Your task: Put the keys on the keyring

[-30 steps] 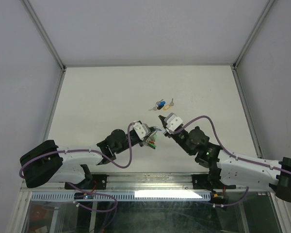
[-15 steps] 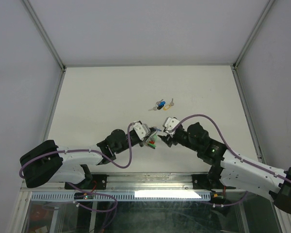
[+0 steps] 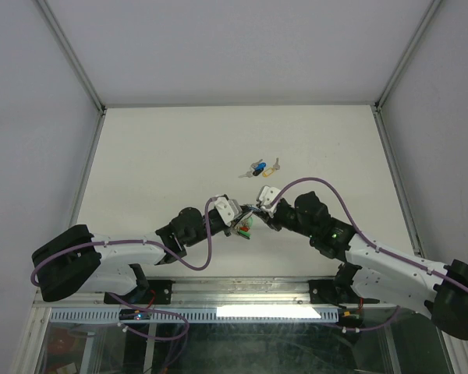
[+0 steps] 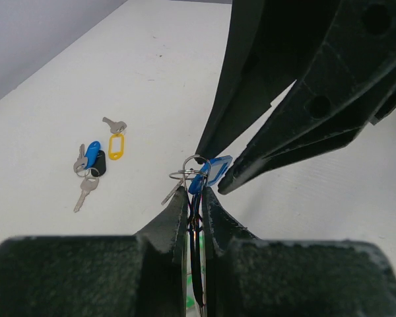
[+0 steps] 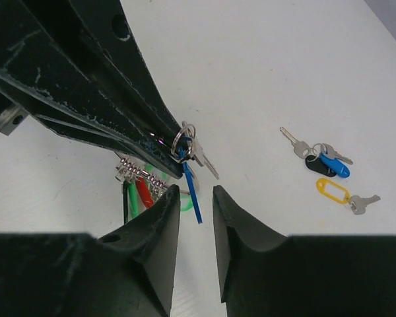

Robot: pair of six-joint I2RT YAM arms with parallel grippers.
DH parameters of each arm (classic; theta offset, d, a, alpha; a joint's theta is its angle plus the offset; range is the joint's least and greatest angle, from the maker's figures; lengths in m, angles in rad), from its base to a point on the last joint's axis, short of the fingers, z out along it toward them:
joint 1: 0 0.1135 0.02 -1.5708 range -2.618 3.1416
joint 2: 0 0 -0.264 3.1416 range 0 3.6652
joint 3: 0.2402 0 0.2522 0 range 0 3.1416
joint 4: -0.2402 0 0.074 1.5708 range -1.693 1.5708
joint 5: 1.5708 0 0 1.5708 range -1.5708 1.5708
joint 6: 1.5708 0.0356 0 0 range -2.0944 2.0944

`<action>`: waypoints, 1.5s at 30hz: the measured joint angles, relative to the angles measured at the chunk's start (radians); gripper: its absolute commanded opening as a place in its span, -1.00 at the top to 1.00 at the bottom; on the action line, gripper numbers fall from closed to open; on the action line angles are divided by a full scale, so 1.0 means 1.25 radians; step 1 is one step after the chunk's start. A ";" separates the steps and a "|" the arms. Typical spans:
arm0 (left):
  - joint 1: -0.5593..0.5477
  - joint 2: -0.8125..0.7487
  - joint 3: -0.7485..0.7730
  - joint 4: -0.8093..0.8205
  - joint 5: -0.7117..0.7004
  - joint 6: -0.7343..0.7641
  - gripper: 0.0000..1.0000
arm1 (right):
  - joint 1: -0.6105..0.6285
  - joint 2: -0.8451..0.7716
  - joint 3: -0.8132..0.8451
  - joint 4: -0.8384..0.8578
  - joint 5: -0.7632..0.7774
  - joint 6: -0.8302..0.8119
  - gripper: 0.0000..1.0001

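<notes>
**Left claw (image 4: 196,195) clamped on the keyring (image 5: 182,141), right claw (image 5: 196,197) spread beside it**

Nearest in our right wrist view, the right claw's two fingers stand apart with nothing gripped between them. Just beyond their tips a blue-tagged key (image 5: 191,188) hangs from the keyring. Whether it is fully threaded on the wire we cannot tell.

The left claw is pressed together on the ring's wire, holding it up off the tabletop (image 5: 284,66). The green and red keys (image 5: 137,195) dangle beneath.

We judge the step in hand to be working this key round the coil. To do it well, we would close the right claw on the key's tag or blade, never on the ring itself. We would keep the left pinch firm and slide the key along the wire without twisting the ring out of its grip.

Farther off, a yellow-tagged key (image 5: 333,191) and a small blue and dark bunch (image 5: 323,162) lie on the tabletop, well apart from both claws.
</notes>
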 measured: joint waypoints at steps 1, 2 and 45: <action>0.000 0.000 0.000 0.000 0.000 0.000 1.00 | 0.000 0.002 0.000 0.003 -0.001 -0.001 0.61; 0.000 0.000 0.000 0.000 0.000 0.000 1.00 | 0.000 0.002 0.000 0.006 0.000 -0.001 0.68; 0.006 0.001 0.003 0.003 -0.009 0.001 1.00 | 0.003 0.039 0.018 0.069 0.098 -0.026 1.00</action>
